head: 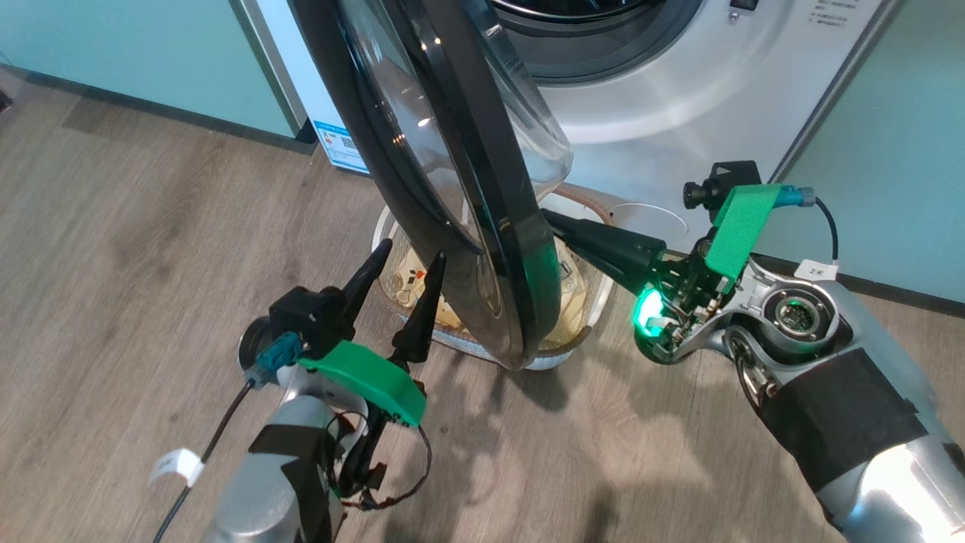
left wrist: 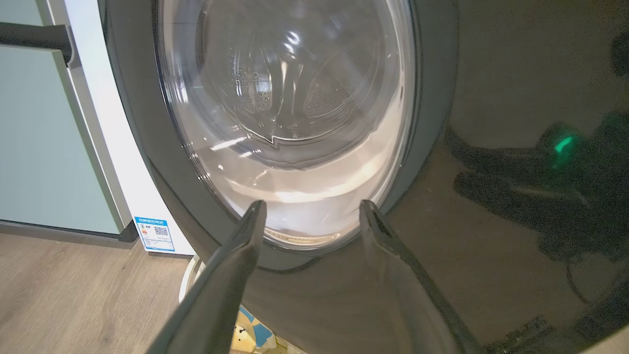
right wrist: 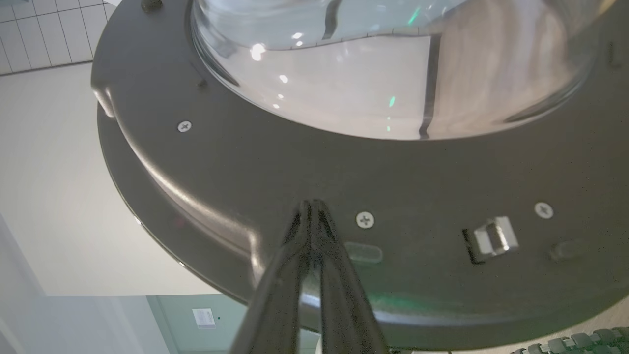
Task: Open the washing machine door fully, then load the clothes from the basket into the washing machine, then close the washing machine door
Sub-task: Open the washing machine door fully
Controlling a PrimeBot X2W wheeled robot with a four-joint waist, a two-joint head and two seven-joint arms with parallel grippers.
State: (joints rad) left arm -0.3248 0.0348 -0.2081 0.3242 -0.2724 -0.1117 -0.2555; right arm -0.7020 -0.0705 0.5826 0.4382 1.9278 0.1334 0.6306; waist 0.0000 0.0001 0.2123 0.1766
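Head camera first: the washing machine door [head: 482,188] stands part-open, edge-on to me, over the basket [head: 601,290] on the floor near the washing machine [head: 678,98]. My left gripper [head: 413,255] hangs spread at its left. My right gripper [head: 558,225], clenched empty, meets its right side. Left wrist: glossy outer face ahead, fingers apart. Right wrist: closed tips against the inner rim.

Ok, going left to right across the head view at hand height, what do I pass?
From the left: left hand, open → washing machine door, seen edge-on → right hand, shut, pointing at the door's inner side. The basket overlaps the door, so it is left out.
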